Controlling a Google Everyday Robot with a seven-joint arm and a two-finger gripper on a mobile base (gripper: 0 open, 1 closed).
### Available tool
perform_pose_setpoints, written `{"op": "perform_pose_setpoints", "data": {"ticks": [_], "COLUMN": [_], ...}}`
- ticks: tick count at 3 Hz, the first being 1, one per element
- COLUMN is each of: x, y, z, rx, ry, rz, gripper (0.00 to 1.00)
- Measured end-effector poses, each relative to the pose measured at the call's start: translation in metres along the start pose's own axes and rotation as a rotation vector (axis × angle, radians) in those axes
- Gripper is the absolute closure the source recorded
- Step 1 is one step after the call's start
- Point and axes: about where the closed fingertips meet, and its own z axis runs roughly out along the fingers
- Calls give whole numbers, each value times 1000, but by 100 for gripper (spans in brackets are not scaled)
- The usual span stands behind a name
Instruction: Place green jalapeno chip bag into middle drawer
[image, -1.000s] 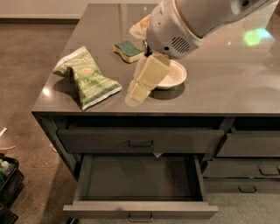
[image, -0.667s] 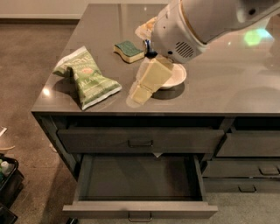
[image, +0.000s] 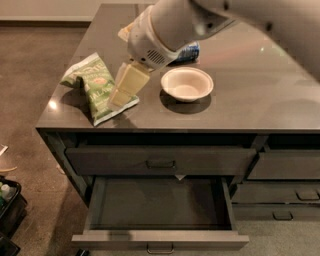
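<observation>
Camera view: the gripper (image: 118, 99) points down at the right edge of the green jalapeno chip bag (image: 95, 82) on the desk (image: 250, 107). Whether it is spread or pinching cannot be told.

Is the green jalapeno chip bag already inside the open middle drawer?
No, the green jalapeno chip bag lies on the countertop with the gripper over its right part, outside the middle drawer.

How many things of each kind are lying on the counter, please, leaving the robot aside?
Chip bag: 1
Bowl: 1
Blue can, partly hidden: 1
Yellow item, mostly hidden: 1
Total: 4
The gripper hangs over the bag's right edge.
</observation>
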Motion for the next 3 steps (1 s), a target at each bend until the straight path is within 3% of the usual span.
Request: {"op": "perform_pose_setpoints", "data": {"ticks": [2,3], "x": [2,-6], "y": [3,-5], "z": [5,44], "rx": [5,-30], "ry": [3,-33], "rz": [18,14], "gripper": [0,0]}}
